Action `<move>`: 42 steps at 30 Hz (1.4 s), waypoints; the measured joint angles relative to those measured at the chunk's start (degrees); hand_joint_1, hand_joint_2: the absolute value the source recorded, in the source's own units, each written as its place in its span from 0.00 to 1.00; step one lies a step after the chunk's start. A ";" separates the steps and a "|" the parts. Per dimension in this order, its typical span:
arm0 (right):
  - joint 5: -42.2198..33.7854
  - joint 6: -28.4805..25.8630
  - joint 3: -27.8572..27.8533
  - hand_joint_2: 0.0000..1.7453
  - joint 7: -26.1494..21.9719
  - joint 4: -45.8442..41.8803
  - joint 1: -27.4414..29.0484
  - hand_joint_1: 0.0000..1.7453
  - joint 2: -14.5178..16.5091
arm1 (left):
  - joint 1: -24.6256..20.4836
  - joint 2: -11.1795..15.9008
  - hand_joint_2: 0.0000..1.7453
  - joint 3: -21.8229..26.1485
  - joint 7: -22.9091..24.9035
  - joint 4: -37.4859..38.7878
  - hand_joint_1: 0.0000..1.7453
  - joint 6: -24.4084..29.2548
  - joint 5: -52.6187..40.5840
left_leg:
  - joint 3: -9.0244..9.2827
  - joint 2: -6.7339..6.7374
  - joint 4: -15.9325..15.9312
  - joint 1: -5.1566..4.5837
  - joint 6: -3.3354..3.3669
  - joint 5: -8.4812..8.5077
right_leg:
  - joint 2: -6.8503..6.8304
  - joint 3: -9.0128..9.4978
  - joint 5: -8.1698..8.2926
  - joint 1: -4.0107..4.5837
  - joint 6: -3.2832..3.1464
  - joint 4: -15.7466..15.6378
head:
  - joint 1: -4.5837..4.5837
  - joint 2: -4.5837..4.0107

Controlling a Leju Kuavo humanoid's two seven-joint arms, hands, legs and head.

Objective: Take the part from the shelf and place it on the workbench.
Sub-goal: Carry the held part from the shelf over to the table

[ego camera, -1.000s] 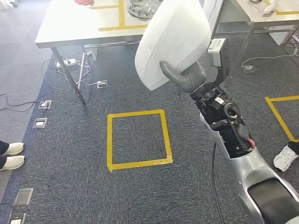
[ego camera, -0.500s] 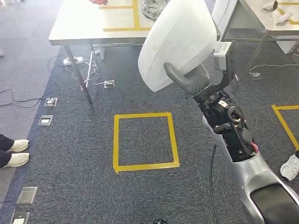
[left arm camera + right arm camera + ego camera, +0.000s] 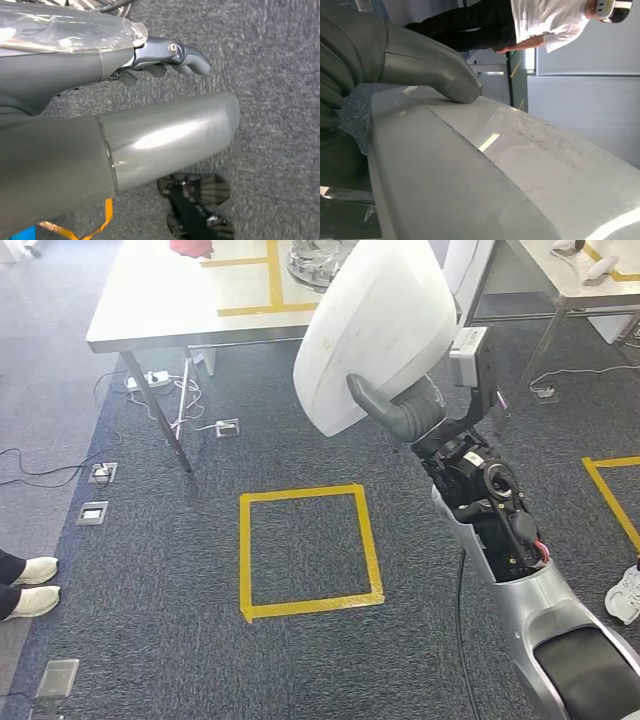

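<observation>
My right hand (image 3: 404,410) grips a large white rounded part (image 3: 373,330), its thick grey thumb pressed over the part's lower face. The part is held up in front of me, above the carpet and just short of the white workbench (image 3: 158,300). In the right wrist view the thumb (image 3: 429,67) lies on the part's pale surface (image 3: 508,165). My left hand (image 3: 166,52) hangs over the grey carpet with nothing in it, its fingers loosely curled and apart from the thumb.
A yellow tape square (image 3: 309,550) marks the carpet ahead. The workbench carries yellow tape lines, a silver metal part (image 3: 317,260) and a red object (image 3: 189,246). Cables and floor sockets (image 3: 226,427) lie under it. A person's white shoes (image 3: 26,585) stand at left; another table (image 3: 573,270) at right.
The whole view has swayed as I walk; the workbench and tape square have shifted slightly lower in view. My right hand keeps its hold on the white part.
</observation>
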 joint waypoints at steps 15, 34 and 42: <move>-0.02 -0.18 -1.15 1.00 -0.21 -0.50 0.53 1.00 -0.13 | -0.04 -0.03 0.00 0.00 0.00 0.00 0.00 -0.03 -0.43 | 10.25 -0.10 -16.86 -0.46 3.62 4.94 | 0.21 -8.95 -7.99 -0.17 2.90 18.56 | 1.35 0.00; -0.01 -0.80 -2.65 1.00 0.01 -1.44 0.99 1.00 -0.17 | -0.62 -0.07 0.00 -0.01 0.45 0.04 0.00 -0.28 -0.97 | 4.60 0.31 -13.23 0.77 -0.59 7.01 | 0.16 1.50 -0.19 -0.22 0.62 -0.63 | -0.39 0.00; 0.00 -1.13 -3.54 1.00 -0.16 -1.46 1.12 1.00 -0.46 | -0.81 -0.05 0.00 -0.01 0.62 0.04 0.00 -0.22 -0.99 | 7.59 0.24 -17.18 0.44 2.85 7.82 | 0.12 -1.98 -4.42 -0.41 2.97 8.39 | 0.30 -0.01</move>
